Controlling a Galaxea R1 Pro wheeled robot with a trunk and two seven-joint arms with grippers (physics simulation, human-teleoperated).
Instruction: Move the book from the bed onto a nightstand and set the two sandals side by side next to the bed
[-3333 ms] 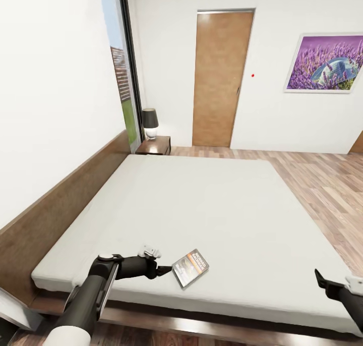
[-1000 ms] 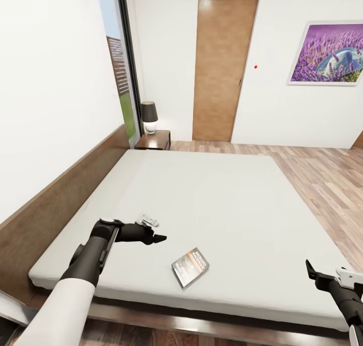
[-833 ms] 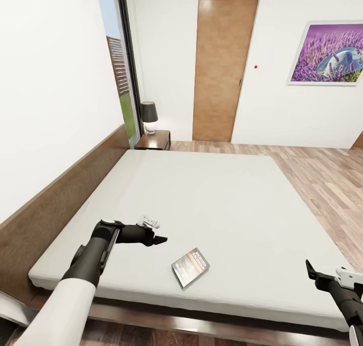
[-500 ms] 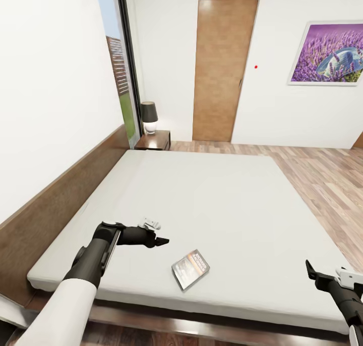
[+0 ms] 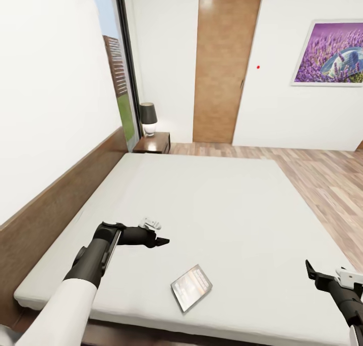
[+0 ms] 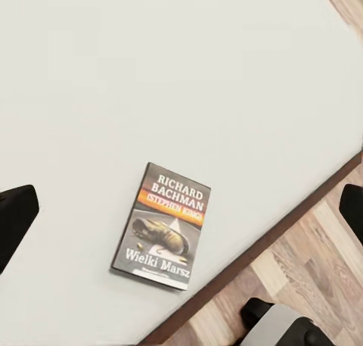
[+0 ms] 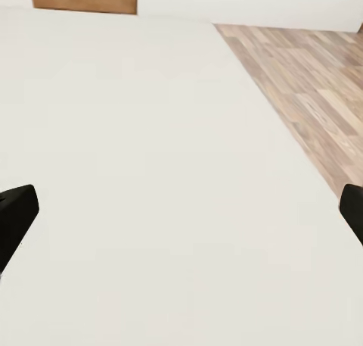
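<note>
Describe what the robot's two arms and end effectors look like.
The left arm has a white upper shell, then dark grey-black links, with a small white fitting at the wrist. The left end effector is black with pointed fingers. The right end effector is also black, with a white wrist fitting.

Book (image 5: 191, 287): thin paperback, dark cover with orange band and white lettering, lying flat, face up, closed, near the bed's (image 5: 212, 205) near side edge. Bed: pale mattress, dark wood frame. Nightstand (image 5: 152, 144): dark wood, beside headboard's far end.

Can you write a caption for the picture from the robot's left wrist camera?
Book lying flat on the bed near its edge, below the open left gripper.
</note>
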